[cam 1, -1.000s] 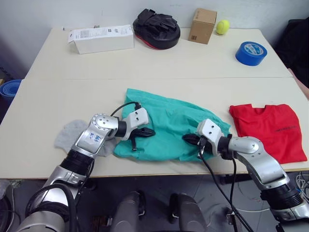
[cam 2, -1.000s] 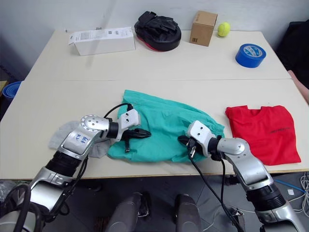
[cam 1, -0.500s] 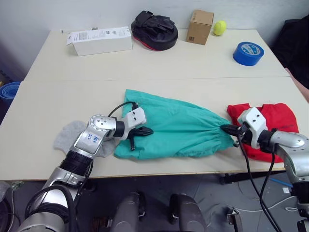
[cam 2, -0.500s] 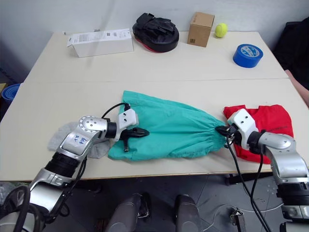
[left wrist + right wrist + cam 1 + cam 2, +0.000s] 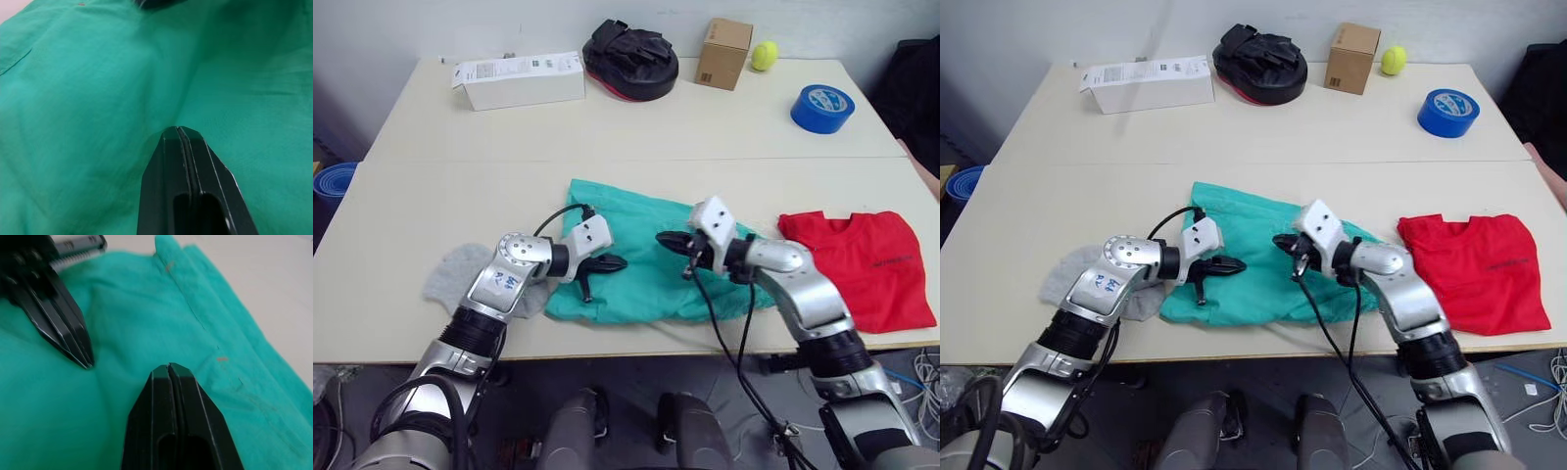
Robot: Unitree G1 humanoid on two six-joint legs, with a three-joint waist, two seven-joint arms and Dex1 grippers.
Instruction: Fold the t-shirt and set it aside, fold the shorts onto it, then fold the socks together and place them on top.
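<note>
1. The shorts (image 5: pixel 651 259) lie spread out near the tabletop's (image 5: pixel 607 127) front edge.
2. Right gripper (image 5: pixel 664 239) swung back from the t-shirt (image 5: pixel 862 264) and hovers over them, fingers pressed together, apparently pinching nothing.
3. Left gripper (image 5: pixel 615 262) rests on their left part, fingers also together.
4. Socks (image 5: pixel 455 274) lie under the left arm; the t-shirt sits folded near the right edge.
5. At the back edge, a cardboard box (image 5: pixel 723 52) stands closed.
</note>
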